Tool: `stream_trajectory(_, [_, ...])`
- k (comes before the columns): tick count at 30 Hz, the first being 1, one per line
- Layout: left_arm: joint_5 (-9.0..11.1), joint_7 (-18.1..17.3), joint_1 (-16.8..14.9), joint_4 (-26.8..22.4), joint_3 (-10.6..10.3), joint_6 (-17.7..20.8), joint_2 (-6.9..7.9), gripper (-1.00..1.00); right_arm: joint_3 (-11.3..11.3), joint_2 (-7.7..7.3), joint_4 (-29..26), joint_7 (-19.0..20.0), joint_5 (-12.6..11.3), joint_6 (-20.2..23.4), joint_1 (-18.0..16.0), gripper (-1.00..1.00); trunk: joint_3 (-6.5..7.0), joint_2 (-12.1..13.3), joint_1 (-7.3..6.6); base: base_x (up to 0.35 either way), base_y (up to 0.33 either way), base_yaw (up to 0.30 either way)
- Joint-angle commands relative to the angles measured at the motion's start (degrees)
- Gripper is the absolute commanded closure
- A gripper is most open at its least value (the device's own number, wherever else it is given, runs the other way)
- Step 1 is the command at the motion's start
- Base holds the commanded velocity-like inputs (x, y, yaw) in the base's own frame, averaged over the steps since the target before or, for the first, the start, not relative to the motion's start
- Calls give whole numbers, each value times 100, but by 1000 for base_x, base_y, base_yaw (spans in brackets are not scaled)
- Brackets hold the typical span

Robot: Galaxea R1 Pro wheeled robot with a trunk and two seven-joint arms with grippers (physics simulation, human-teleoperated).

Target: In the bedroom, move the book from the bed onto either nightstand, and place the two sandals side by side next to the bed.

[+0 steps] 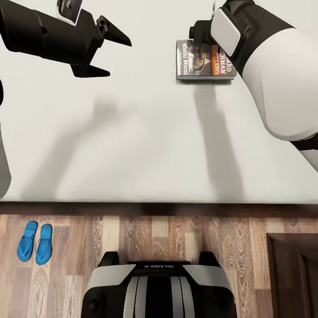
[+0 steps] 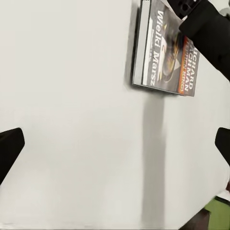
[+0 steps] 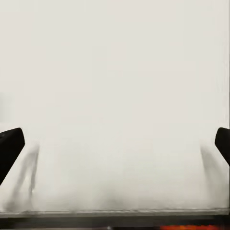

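The book [image 1: 196, 62] lies flat on the bed's pale mattress [image 1: 132, 132], far right of centre, with its dark cover and orange picture facing up. My right gripper [image 1: 199, 32] hangs over the book's far end, and the wrist covers part of the cover. In the right wrist view its fingers [image 3: 9, 148] stand wide apart, open, with an orange strip of the book [image 3: 191, 227] at the frame's edge. My left gripper [image 1: 119, 58] is open above bare mattress, left of the book [image 2: 163, 52]. Both blue sandals [image 1: 34, 242] lie side by side on the floor beside the bed.
The bed's dark wooden frame edge [image 1: 159, 208] runs across in front of my base [image 1: 159, 287]. A dark brown nightstand corner [image 1: 293, 274] stands on the plank floor at the right. Wood flooring [image 1: 154, 238] lies between base and bed.
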Motion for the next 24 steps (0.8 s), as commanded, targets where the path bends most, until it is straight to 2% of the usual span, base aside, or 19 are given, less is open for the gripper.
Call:
stream_trajectory(1, [30, 41, -6, -1, -2, 40, 3, -100, -80, 5, 52, -14, 0, 49, 2, -100, -3, -1, -2, -291, 0, 0])
stream_trajectory(18, [31, 32, -12, -1, -2, 43, 6, -100, -80, 5, 59, -19, -1, 60, -8, -100, -3, -1, -2, -324, 0, 0])
stream_trajectory(24, [29, 32, -14, -1, -2, 41, 6, -100, -82, 5, 54, 1, -1, 49, -2, -100, -3, -1, -2, -211, 0, 0])
